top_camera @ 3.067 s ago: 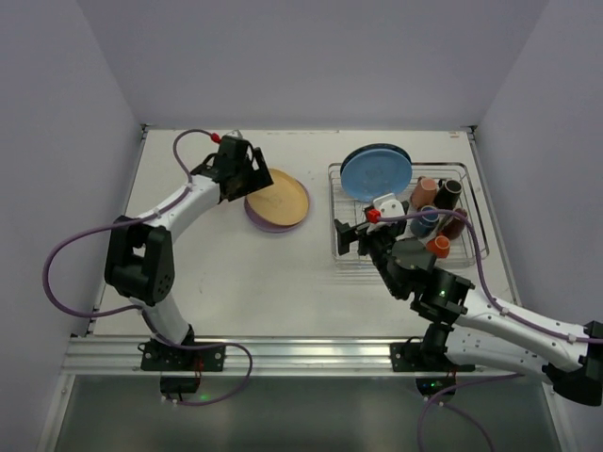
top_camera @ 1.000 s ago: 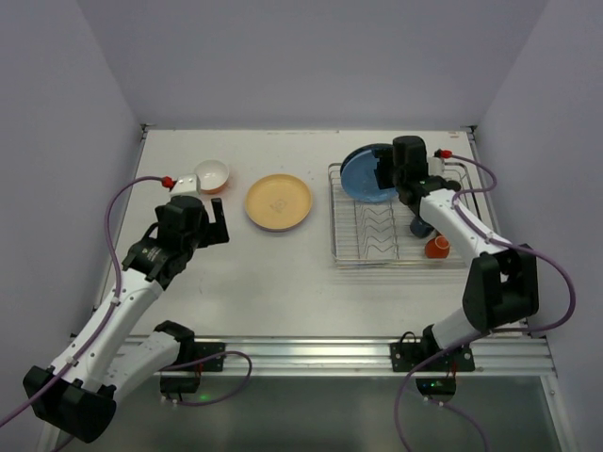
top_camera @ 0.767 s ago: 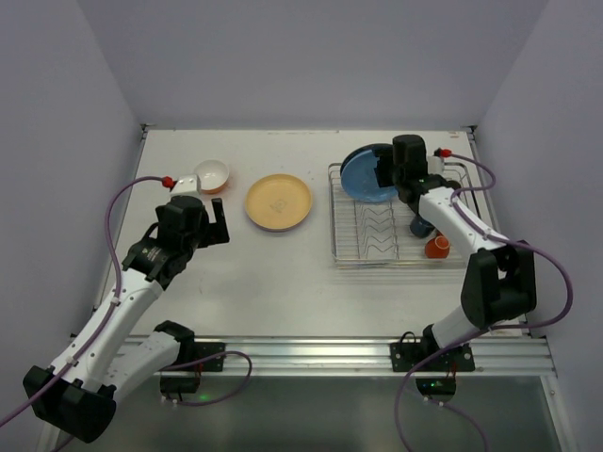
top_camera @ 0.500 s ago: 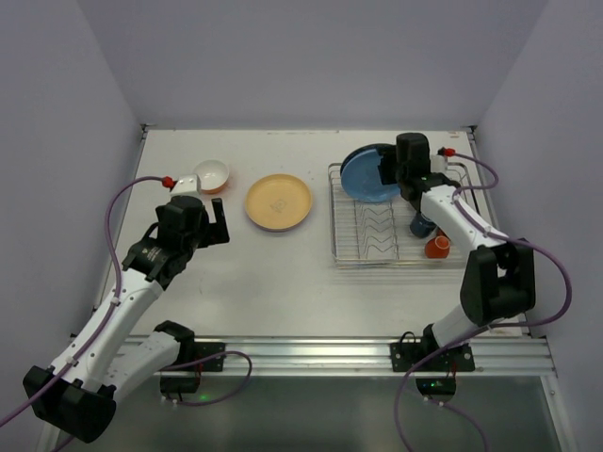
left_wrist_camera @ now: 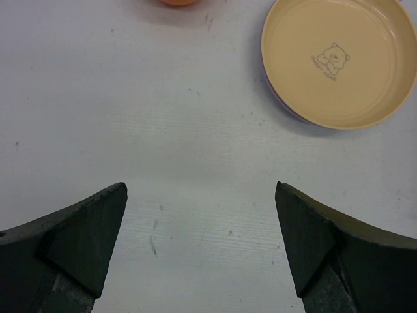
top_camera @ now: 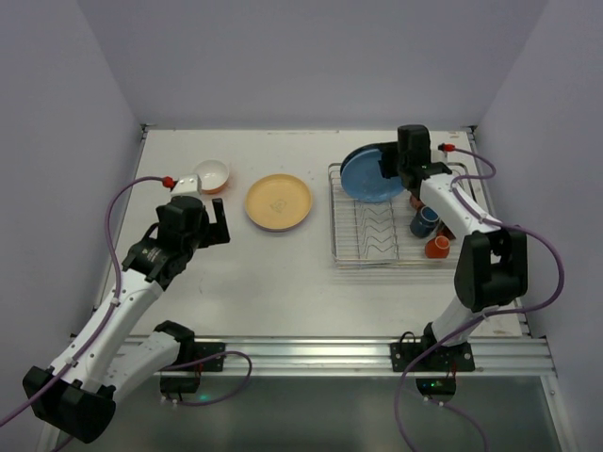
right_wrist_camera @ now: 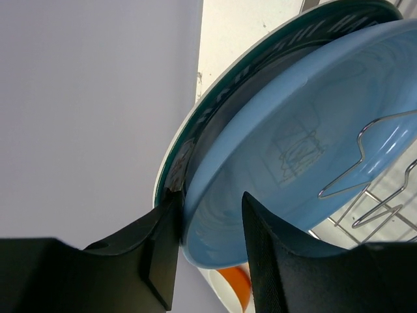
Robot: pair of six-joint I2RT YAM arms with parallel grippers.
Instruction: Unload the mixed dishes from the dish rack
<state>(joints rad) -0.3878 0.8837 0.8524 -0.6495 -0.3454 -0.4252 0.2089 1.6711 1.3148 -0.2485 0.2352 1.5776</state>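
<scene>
Top view: the dish rack (top_camera: 377,247) sits far right on the bench (top_camera: 283,282), with the blue plate (top_camera: 367,176) upright at its far-left end.

Left wrist: the left end effector (left_wrist_camera: 201,195) has its 2 fingers wide apart above the bench, near the yellow plate (left_wrist_camera: 339,62).

Right wrist: the right end effector (right_wrist_camera: 210,199) straddles the blue plate's rim; I cannot tell whether it is clamped.

Far-left corner of the dish rack (top_camera: 377,235): the blue plate (top_camera: 370,175) leans on edge with the dark-rimmed white plate (right_wrist_camera: 193,134) close behind it. The slit between them takes one finger only. Your right gripper (right_wrist_camera: 210,225) straddles the blue rim.
Right side of the dish rack: a blue mug (top_camera: 423,222) and an orange mug (top_camera: 436,247) crowd your lane.
Middle of the dish rack: bare wire dividers, open from above.
Left of the dish rack: the yellow plate (top_camera: 279,201) lies flat, with the orange bowl (top_camera: 212,175) further left.
Near-left of the dish rack: bare table (top_camera: 283,273) lies under your left gripper (left_wrist_camera: 199,244), fingers wide apart.
</scene>
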